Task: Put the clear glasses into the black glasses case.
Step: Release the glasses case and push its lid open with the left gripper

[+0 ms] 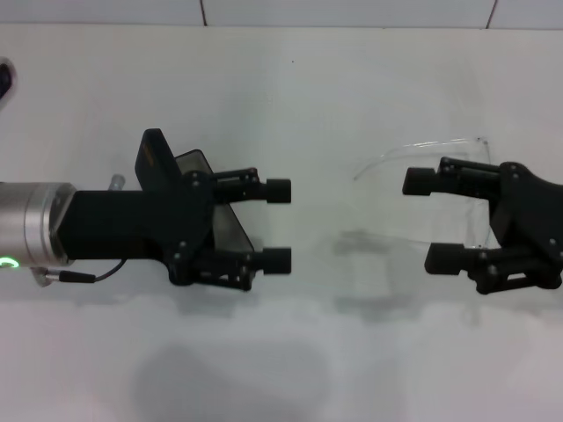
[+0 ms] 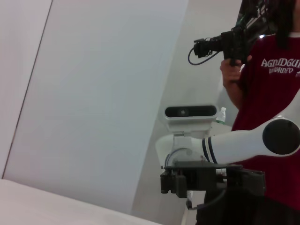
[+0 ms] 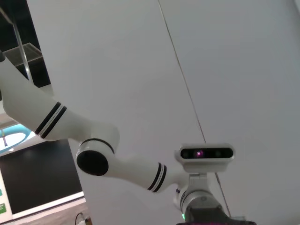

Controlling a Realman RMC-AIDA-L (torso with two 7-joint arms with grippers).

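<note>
Fingers [image 1: 278, 190] apart over black glasses case [image 1: 189, 189]

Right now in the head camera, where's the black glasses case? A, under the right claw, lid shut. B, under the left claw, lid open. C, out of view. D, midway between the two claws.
B: the black glasses case sits beneath the left claw with its lid raised; the clear glasses lie under the right claw.

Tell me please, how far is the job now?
Early stage. The black glasses case stands open under the left gripper. The clear glasses still lie on the white table beneath the open right gripper, not gripped. Grasping and placing them remain.
</note>
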